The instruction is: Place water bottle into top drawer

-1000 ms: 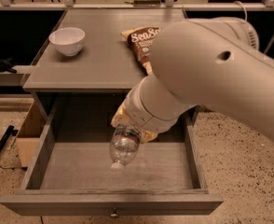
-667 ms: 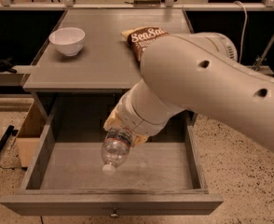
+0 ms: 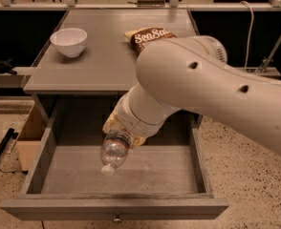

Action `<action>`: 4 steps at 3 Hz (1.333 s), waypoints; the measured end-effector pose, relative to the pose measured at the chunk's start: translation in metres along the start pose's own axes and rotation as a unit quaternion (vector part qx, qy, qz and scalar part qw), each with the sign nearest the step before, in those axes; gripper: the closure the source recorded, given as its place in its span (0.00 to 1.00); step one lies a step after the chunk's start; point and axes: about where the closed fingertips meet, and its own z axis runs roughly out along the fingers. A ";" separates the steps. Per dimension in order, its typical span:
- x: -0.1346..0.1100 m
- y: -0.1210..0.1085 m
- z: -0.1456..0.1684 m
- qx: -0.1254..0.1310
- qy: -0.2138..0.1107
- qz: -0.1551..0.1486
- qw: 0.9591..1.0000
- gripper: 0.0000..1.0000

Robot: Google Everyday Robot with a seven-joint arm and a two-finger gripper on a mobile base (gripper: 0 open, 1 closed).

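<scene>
The big cream-white robot arm (image 3: 217, 94) reaches down from the right, over the front edge of the grey wooden table (image 3: 97, 66) and into the space above the wide, shallow grey top drawer (image 3: 155, 173). The drawer is pulled fully out toward the near side, its small round metal knob (image 3: 116, 219) showing at the front panel.

The claw (image 3: 123, 133) sits at the arm's lower end, just above the drawer's left-centre. Most of it is hidden by the wrist, but yellowish pads show on either side of the bottle's base, so it appears to be clamped on the small clear plastic water bottle (image 3: 114, 152). The bottle hangs tilted with its white cap pointing down and toward the near left. It looks close to the drawer floor, not yet lying on it.

The opening, pick-up and carry are done. What remains is the last bit of lowering, letting go, and lifting the arm clear.

On the table a white ceramic bowl (image 3: 69, 41) stands far left, and a brown snack bag (image 3: 147, 35) lies far right. A tan cardboard box (image 3: 30, 135) sits left of the drawer.
</scene>
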 end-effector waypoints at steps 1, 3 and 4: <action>0.021 0.004 0.030 -0.008 -0.021 0.015 1.000 1.00; 0.041 0.008 0.059 -0.016 -0.038 0.026 0.999 1.00; 0.027 0.011 0.070 -0.004 -0.044 0.039 0.998 1.00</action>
